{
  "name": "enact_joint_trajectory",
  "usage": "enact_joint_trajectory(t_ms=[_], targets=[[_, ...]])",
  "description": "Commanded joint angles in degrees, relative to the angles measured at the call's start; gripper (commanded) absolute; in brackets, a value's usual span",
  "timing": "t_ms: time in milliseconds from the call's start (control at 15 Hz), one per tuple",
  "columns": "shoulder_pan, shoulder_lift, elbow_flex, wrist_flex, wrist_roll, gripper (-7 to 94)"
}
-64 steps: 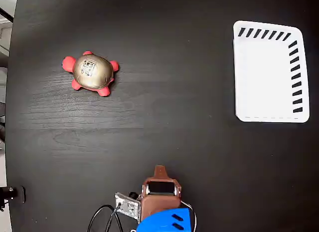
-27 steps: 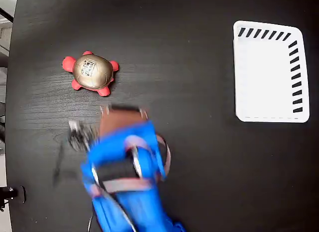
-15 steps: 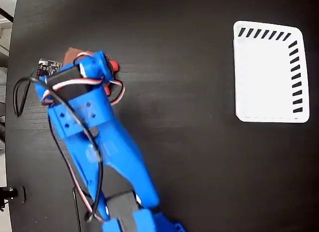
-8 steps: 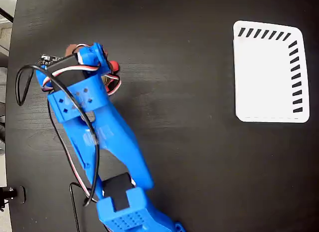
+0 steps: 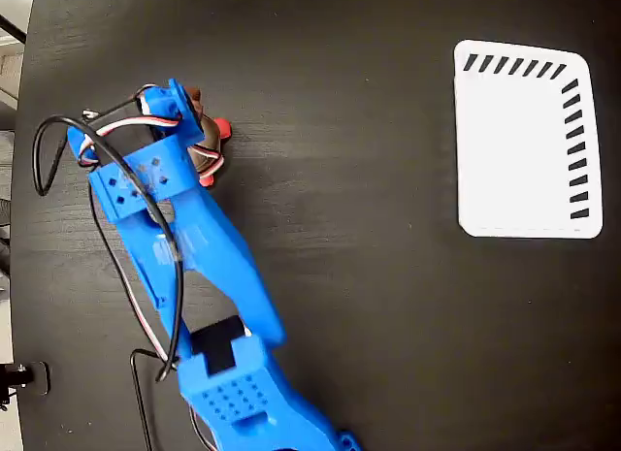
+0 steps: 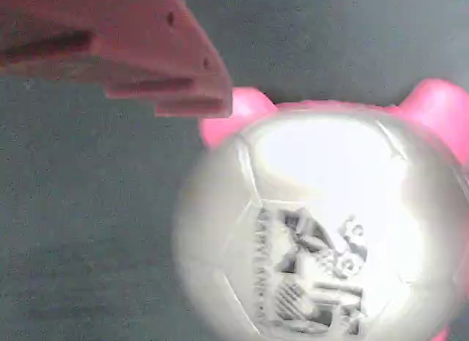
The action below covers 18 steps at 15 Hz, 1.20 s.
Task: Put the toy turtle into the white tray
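I'm on the reach-and-grasp step. My gripper (image 5: 184, 121) hovers right over the toy turtle (image 6: 322, 224), one finger (image 6: 146, 55) beside its shell; I cannot tell its opening. Next: descend, clamp, then carry toward the white tray (image 5: 524, 141), well apart from the gripper.

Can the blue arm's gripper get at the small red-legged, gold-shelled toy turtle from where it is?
Probably yes. The gripper sits right over the toy turtle, one brown finger beside the shell. Nothing lies between them, though the second finger is out of view.
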Motion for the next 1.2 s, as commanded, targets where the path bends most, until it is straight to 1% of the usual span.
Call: enact_joint_trajectory(t_ms=[0, 467, 733, 867, 1133], targets=[[-1.3, 0.4, -4.2, 1.8, 1.5, 55], [-3.0, -4.7, -7.1, 1.4, 3.7, 55], [-2.5, -7.3, -9.2, 0.9, 3.7, 55], [-2.7, -7.6, -8.6, -0.5, 4.2, 55], [-2.7, -10.3, -12.0, -0.1, 4.2, 55]])
